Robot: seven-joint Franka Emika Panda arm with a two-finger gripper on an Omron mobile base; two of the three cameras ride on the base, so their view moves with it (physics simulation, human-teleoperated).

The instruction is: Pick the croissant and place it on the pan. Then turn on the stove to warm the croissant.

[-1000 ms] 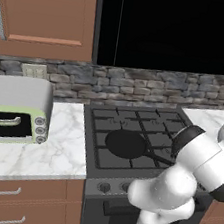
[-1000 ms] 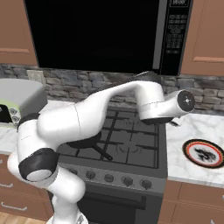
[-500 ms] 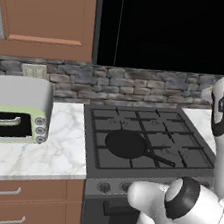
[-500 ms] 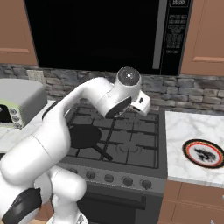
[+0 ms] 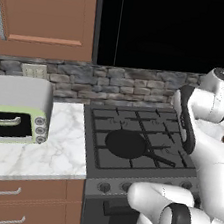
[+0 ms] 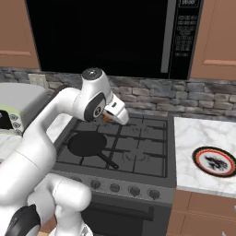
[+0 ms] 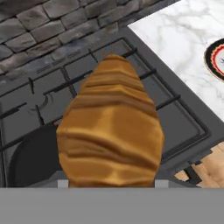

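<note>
Left base: pan (image 5: 126,142) sits centre frame on the stove (image 5: 140,143), empty; arm at right edge

Right base: tool (image 6: 109,115) centre-left, clamped on the croissant (image 6: 106,116), held above the grates just upper right of the pan; plate (image 6: 215,161) on the counter (image 6: 203,138) at right

Hand: croissant fills centre, pan rim lower left

A pale green and grey toaster oven (image 5: 13,110) sits at nine o'clock on the white marble counter (image 5: 53,151), beneath a brown wooden cabinet (image 5: 47,14). A round white plate with a red rim (image 6: 215,161) rests at three o'clock on marble, under a brown cabinet and before a grey stone backsplash (image 6: 152,94).
</note>
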